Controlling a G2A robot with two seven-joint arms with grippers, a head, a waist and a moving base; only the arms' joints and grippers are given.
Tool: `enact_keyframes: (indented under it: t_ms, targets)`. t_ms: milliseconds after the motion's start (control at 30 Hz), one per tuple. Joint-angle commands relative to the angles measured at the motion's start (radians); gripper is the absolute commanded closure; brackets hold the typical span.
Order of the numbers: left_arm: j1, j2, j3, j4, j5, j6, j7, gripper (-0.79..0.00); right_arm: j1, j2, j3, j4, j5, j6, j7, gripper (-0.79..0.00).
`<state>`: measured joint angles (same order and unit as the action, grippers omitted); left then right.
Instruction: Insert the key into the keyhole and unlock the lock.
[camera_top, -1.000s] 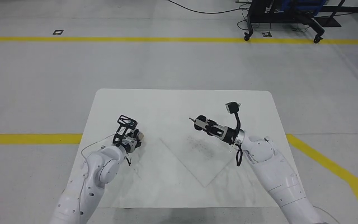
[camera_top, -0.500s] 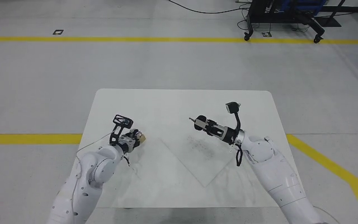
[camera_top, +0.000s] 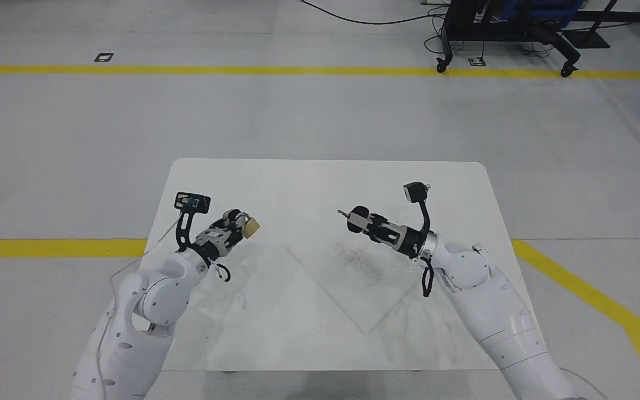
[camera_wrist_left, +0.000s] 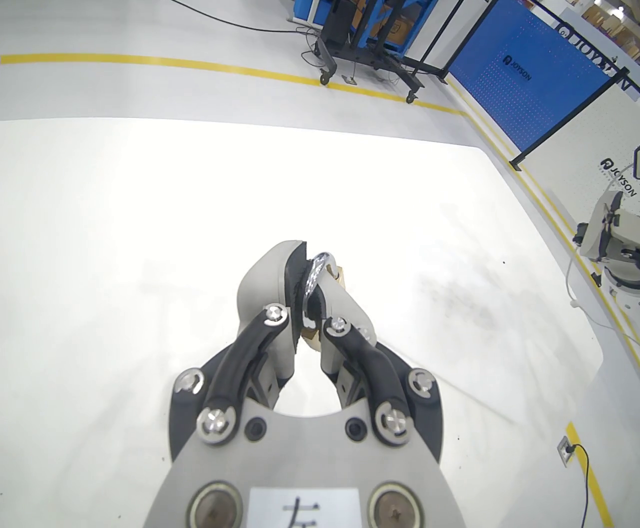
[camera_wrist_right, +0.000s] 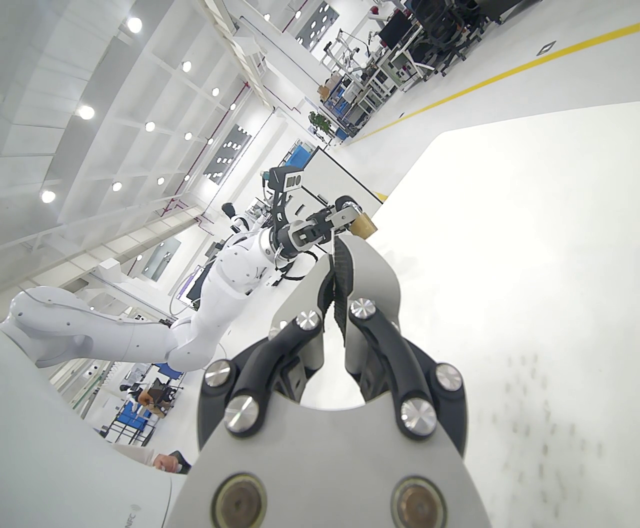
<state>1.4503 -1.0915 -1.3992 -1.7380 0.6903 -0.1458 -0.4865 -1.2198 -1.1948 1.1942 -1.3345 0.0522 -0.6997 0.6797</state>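
A small brass padlock (camera_top: 251, 228) with a chrome shackle (camera_wrist_left: 314, 274) is held above the left part of the white table (camera_top: 330, 180). My left gripper (camera_top: 236, 226) is shut on it, its fingertips (camera_wrist_left: 295, 260) clamping the shackle. The right wrist view also shows the padlock (camera_wrist_right: 363, 226) sticking out of that far gripper. Over the table's middle my right gripper (camera_top: 357, 219) is shut on the key (camera_top: 343, 213), whose thin tip points left toward the padlock. In the right wrist view my right gripper (camera_wrist_right: 340, 247) has its pads pressed together, and the key itself is hard to make out.
A faint rectangular sheet outline with scuff marks (camera_top: 352, 285) lies on the table between the arms. The table's back edge and corners have bare room. A black wheeled frame (camera_top: 505, 40) stands on the floor far behind, beyond a yellow floor line.
My left arm has turned its wrist and carried the padlock slightly up and left, so its wrist camera now sits to the left. The right arm and the key have kept still.
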Motion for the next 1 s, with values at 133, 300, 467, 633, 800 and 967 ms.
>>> enact_keyframes:
  t_ms: [133,300,467,633,800,967]
  targets:
    - [-0.095,-0.02,-0.054,0.059,-0.684,0.112,-0.138,0.0,0.016,-0.024,-0.067,0.005,0.12,0.038,-0.082,0.0]
    - [-0.107,-0.022,-0.055,0.073,-0.755,0.138,-0.165,0.0,0.036,-0.033,-0.091,0.021,0.148,0.037,-0.097,0.0]
    - [-0.093,-0.03,-0.051,0.069,-0.876,0.156,-0.143,0.0,0.036,-0.033,-0.091,0.021,0.148,0.037,-0.097,0.0]
    - [-0.131,-0.042,-0.023,0.136,-1.137,0.318,-0.224,0.0,0.031,-0.035,-0.1,0.016,0.136,0.064,-0.116,0.0]
    - [-0.226,-0.06,0.029,0.213,-1.311,0.468,-0.219,0.0,0.041,-0.059,-0.175,0.008,0.149,0.167,-0.187,0.0]
    - [-0.309,-0.067,0.065,0.279,-1.355,0.555,-0.229,0.0,0.043,-0.078,-0.219,-0.021,0.171,0.224,-0.252,0.0]
